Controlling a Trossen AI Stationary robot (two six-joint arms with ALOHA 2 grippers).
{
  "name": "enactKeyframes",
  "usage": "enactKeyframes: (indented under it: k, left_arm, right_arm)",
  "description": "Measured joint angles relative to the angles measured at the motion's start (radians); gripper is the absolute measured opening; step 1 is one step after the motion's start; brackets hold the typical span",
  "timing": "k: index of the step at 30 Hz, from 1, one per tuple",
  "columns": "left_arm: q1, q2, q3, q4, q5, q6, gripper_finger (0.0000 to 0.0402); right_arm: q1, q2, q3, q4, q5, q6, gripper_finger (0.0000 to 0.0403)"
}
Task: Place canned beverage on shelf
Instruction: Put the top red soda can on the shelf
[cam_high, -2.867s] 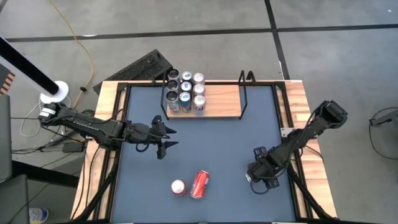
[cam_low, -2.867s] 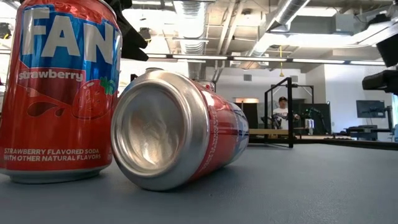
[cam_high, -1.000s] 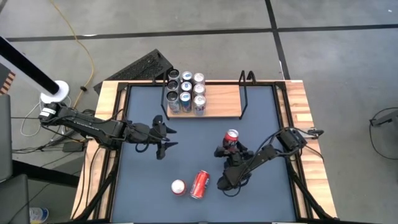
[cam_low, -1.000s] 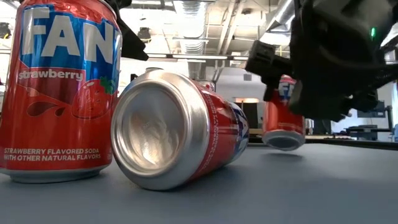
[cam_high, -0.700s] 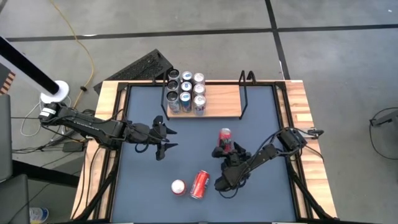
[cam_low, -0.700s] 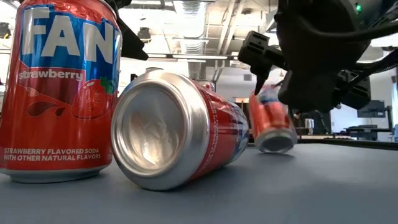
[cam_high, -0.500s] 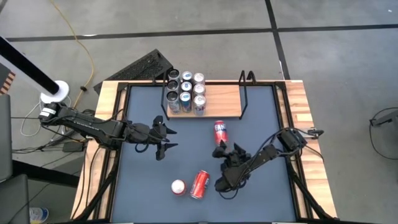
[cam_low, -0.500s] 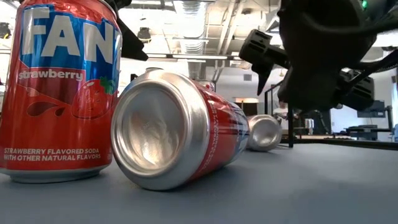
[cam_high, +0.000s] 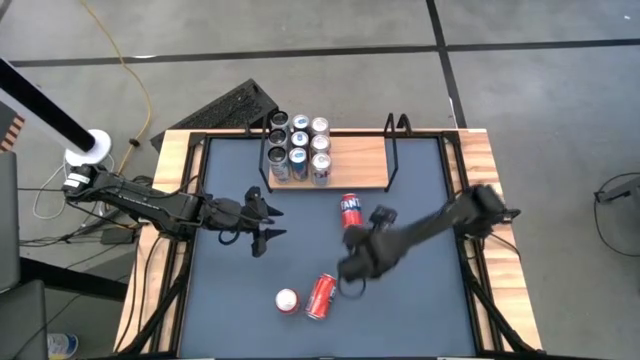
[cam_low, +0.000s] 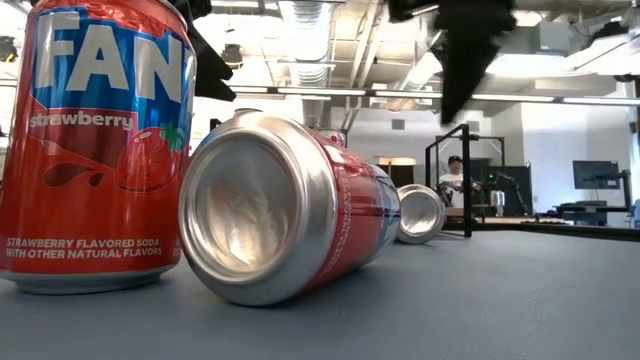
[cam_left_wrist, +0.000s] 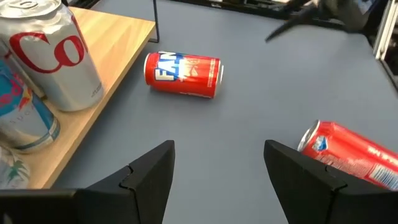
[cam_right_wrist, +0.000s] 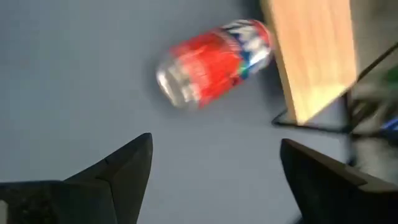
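A red Fanta can lies on its side on the blue table (cam_high: 351, 212), just in front of the shelf; it also shows in the low view (cam_low: 420, 213), the left wrist view (cam_left_wrist: 183, 74) and the right wrist view (cam_right_wrist: 211, 59). The light-wood shelf (cam_high: 355, 162) with black rod uprights holds several upright cans (cam_high: 299, 150) at its left end. My right gripper (cam_high: 352, 268) is open and empty, raised above the table on the near side of the fallen can. My left gripper (cam_high: 266, 222) is open and empty at the table's left middle.
A red can stands upright (cam_high: 287, 300) beside another red can lying on its side (cam_high: 321, 295) near the table's front edge. The right half of the shelf board is bare. A person sits in the room far behind the table (cam_low: 455, 175).
My right gripper held the red can upright, then let go of it. The can tipped toward the shelf and fell onto its side, then rolled a little farther. My right gripper has risen.
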Motion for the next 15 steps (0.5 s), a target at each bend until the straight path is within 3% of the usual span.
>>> enactKeyframes:
  k: [4, 8, 15]
  left_arm:
    - [0.0, 0.0, 0.0, -0.001, 0.007, -0.03, 0.0238]
    - [0.001, 0.0, 0.0, 0.001, 0.035, -0.034, 0.0238]
    - [0.001, 0.0, 0.0, -0.005, 0.052, -0.032, 0.0238]
  right_arm:
    - [-0.139, -0.139, 0.0, 0.054, -0.124, 0.218, 0.0334]
    - [-0.249, -0.199, 0.0, 0.127, -0.107, 0.308, 0.0334]
    - [-0.324, -0.121, 0.0, 0.222, -0.167, 0.285, 0.0333]
